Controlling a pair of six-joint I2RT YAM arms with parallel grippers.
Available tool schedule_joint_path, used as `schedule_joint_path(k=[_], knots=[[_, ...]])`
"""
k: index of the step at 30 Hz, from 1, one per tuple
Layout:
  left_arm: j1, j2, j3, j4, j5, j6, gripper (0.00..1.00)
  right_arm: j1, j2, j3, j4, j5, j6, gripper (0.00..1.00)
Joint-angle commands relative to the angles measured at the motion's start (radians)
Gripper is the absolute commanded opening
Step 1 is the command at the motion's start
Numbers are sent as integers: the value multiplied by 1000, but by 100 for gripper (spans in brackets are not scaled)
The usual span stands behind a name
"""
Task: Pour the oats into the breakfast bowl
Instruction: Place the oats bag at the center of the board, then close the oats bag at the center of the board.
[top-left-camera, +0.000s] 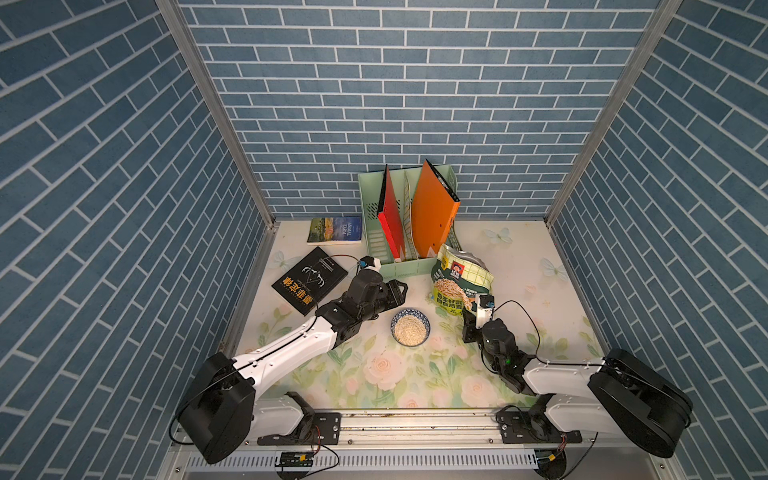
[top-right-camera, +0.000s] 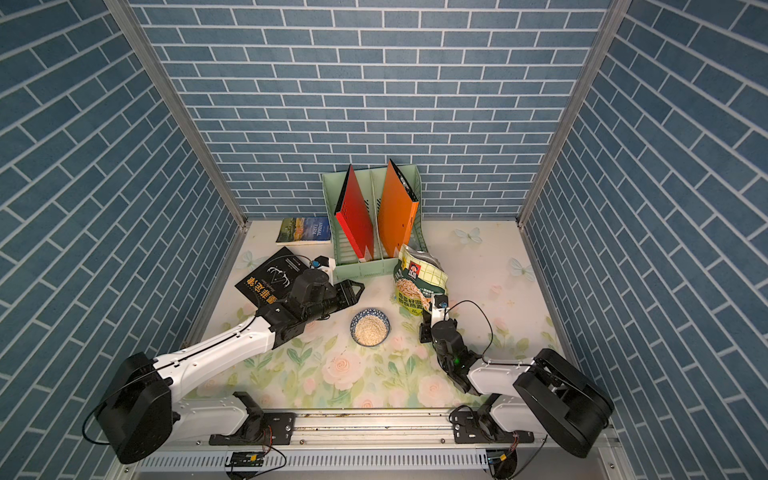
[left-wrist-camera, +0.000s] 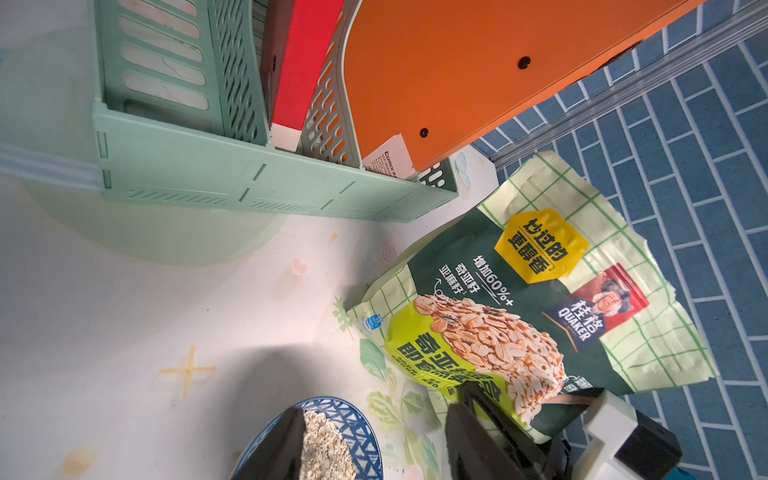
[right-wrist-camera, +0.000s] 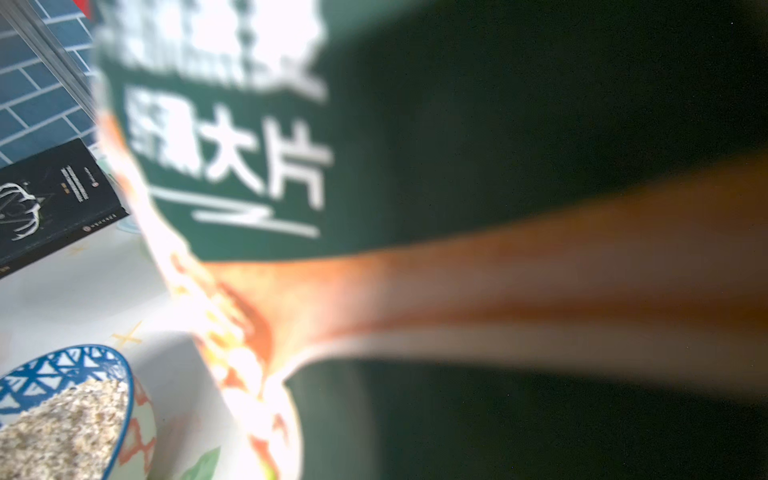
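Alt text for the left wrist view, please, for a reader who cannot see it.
A green-checked flexible oat pouch stands on the floral tabletop beside a mint-green plastic file rack holding a red folder and an orange folder. Nearest the camera, a blue-and-white patterned ceramic bowl holds pale oat flakes.

Green rack (top-left-camera: 409, 269) at back of table (top-left-camera: 374, 374), by blue brick wall (top-left-camera: 374, 83). Red folder (top-left-camera: 390, 216) and orange folder (top-left-camera: 432, 212) stand in rack, leaning. Blue book (top-left-camera: 336, 230) flat, just left of rack. Black book (top-left-camera: 309, 280) flat, nearer front. Pink flowers on table.
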Motion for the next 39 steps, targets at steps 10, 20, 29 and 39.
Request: schedule_joint_path(k=[10, 20, 29, 39], knots=[[-18, 29, -4, 35, -2, -4, 60, 33, -103, -29, 27, -53, -9, 81], [-19, 50, -5, 51, 5, -2, 60, 44, -343, 46, -309, -111, -60, 100], [-19, 65, -1, 68, 18, 3, 60, 20, -343, 322, -786, -147, -131, 99], [-20, 75, 1, 83, 39, 6, 60, -172, -223, 628, -1130, -436, -256, 93]])
